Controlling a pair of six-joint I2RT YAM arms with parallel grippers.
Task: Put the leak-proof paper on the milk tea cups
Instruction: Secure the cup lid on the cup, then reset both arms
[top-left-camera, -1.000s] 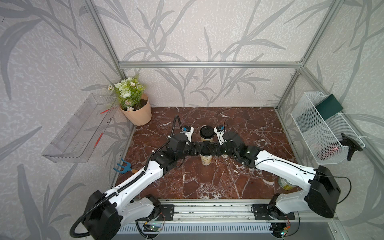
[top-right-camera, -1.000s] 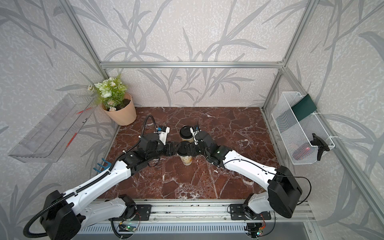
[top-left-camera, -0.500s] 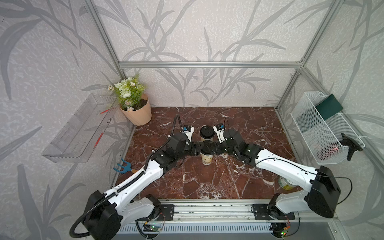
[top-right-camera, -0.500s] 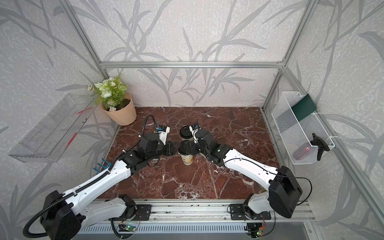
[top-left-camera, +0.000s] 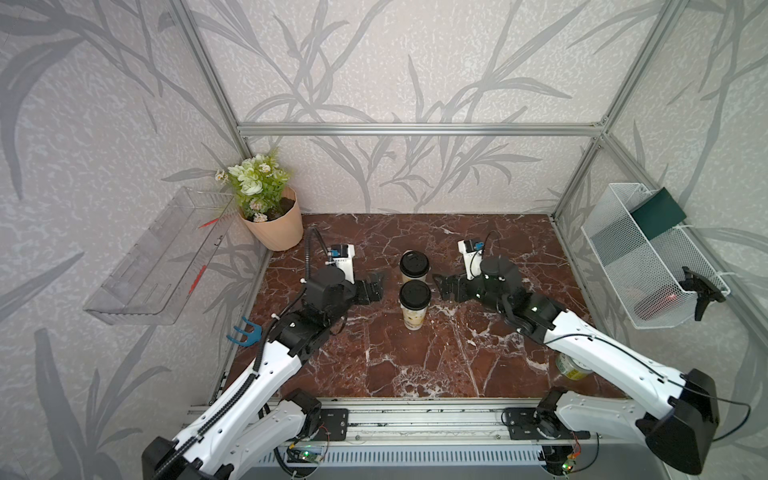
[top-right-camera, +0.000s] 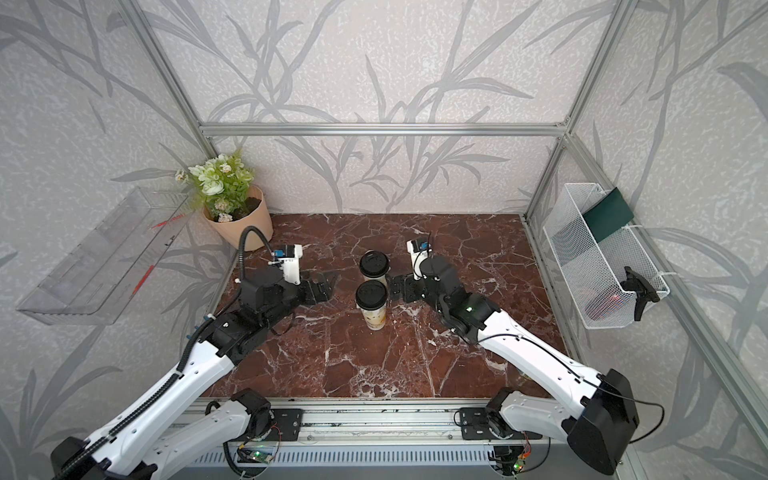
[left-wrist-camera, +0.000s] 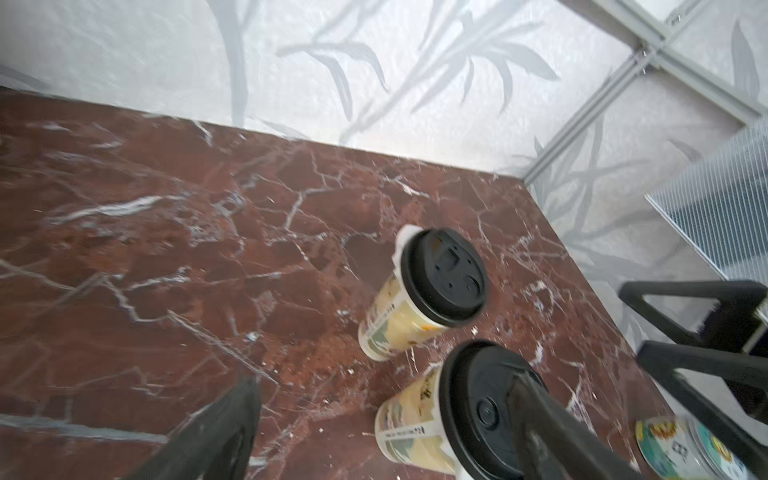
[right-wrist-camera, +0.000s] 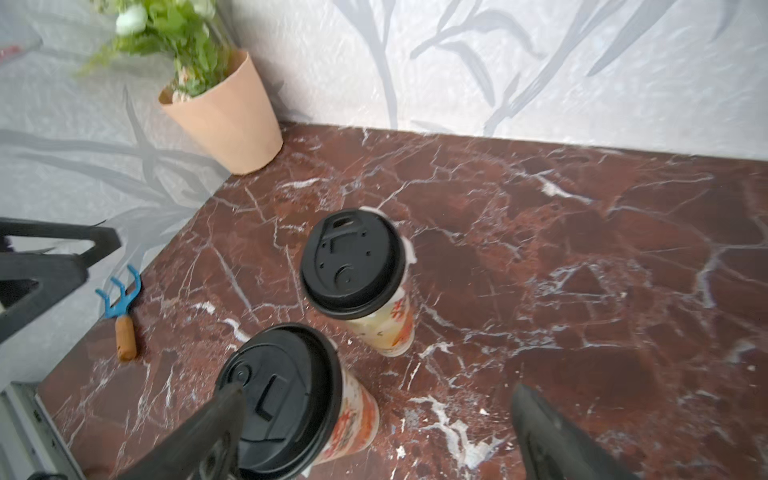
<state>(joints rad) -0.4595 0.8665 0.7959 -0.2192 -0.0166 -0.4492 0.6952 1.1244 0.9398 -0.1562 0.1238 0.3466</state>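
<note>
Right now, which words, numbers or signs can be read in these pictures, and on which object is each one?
Near milk tea cup: a dark printed line on its side, too blurred to read.
Far milk tea cup: red printed marks, too blurred to read.
Round tin: colourful label, characters too blurred to read.
Black lids: only raised shapes, no words.
Nothing is legible.

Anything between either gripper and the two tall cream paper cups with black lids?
Nothing visible. The left gripper and right gripper, both open, flank the near cream paper cup with only bare red marble tabletop between. Black plastic lids cover both mouths; a white paper edge peeks under the far lid.
</note>
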